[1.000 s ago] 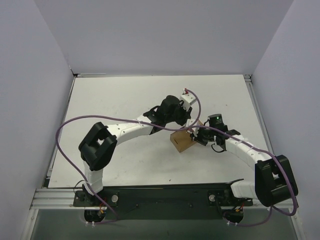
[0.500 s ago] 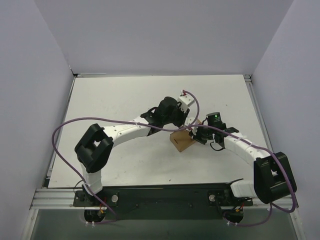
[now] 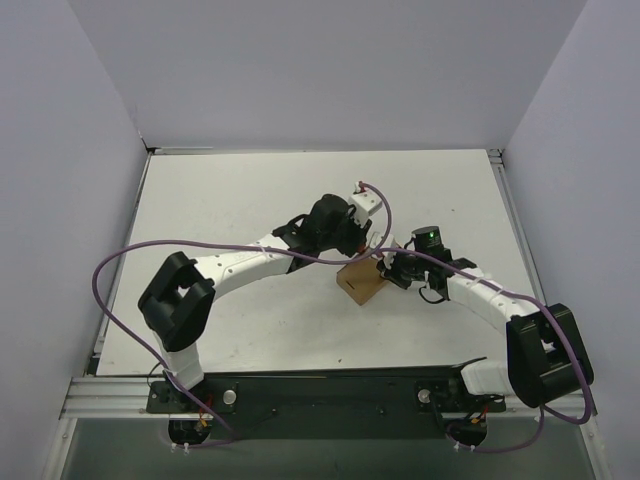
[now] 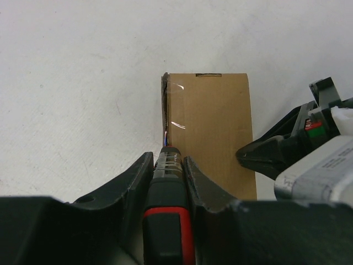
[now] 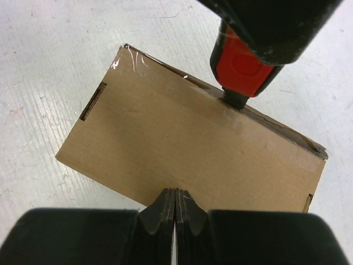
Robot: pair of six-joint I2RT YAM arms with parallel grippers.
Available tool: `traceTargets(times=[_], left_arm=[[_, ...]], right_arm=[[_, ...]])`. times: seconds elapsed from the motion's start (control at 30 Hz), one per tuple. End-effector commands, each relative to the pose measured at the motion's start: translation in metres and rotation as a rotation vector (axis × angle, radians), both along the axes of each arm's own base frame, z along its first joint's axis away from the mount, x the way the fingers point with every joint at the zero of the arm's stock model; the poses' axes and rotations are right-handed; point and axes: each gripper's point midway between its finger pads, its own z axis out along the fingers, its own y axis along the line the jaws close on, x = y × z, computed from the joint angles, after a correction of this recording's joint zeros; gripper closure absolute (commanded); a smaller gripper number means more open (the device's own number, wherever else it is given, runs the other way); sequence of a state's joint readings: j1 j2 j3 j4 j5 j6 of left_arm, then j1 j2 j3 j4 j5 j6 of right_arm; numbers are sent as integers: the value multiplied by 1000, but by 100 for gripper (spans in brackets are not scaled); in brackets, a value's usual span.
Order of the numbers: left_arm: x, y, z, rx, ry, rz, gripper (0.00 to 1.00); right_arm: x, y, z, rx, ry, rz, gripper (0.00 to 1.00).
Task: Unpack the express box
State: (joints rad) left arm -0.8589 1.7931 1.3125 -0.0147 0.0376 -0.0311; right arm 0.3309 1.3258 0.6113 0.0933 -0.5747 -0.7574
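Nearest, right jaws clenched on nothing, tips at the near long edge of the express box (image 5: pixel 182 149), seemingly pinning it. Box: flat brown cardboard, matte, crisp corners, lying centre-right on the worktop (image 3: pixel 230 200) betw. both arms. Glossy clear tape (image 4: pixel 175 110) runs along the far seam. Beyond, left jaws grasp the red/black utility knife (image 5: pixel 242 61), tip at that seam. To do it well: blade shallow, straight along the seam, light pressure w/ box pinned. Thin card prob. tears, or skids on the smooth white top.
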Motion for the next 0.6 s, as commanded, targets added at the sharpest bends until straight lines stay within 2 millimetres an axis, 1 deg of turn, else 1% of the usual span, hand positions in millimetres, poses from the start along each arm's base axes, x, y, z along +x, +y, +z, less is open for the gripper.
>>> traceTargets(times=[0.0, 0.13, 0.27, 0.3, 0.47, 0.53, 0.57], left_arm=[[-16, 7, 9, 2, 42, -19, 100], [-15, 12, 6, 24, 53, 1, 100], [-23, 20, 3, 54, 81, -1, 100], [-26, 23, -1, 69, 96, -4, 100], [-30, 29, 3, 88, 109, -3, 100], [-35, 32, 0, 106, 134, -11, 100], [-39, 34, -4, 125, 157, -17, 100]], right_arm=[[-30, -24, -41, -90, 157, -87, 100], [-28, -25, -43, -80, 159, -115, 100], [-25, -25, -42, -70, 158, -148, 100], [-24, -26, -43, -72, 161, -156, 100], [-21, -28, -42, -68, 160, -168, 100], [-22, -28, -42, -67, 161, -170, 100], [-21, -28, -42, -66, 158, -172, 100]])
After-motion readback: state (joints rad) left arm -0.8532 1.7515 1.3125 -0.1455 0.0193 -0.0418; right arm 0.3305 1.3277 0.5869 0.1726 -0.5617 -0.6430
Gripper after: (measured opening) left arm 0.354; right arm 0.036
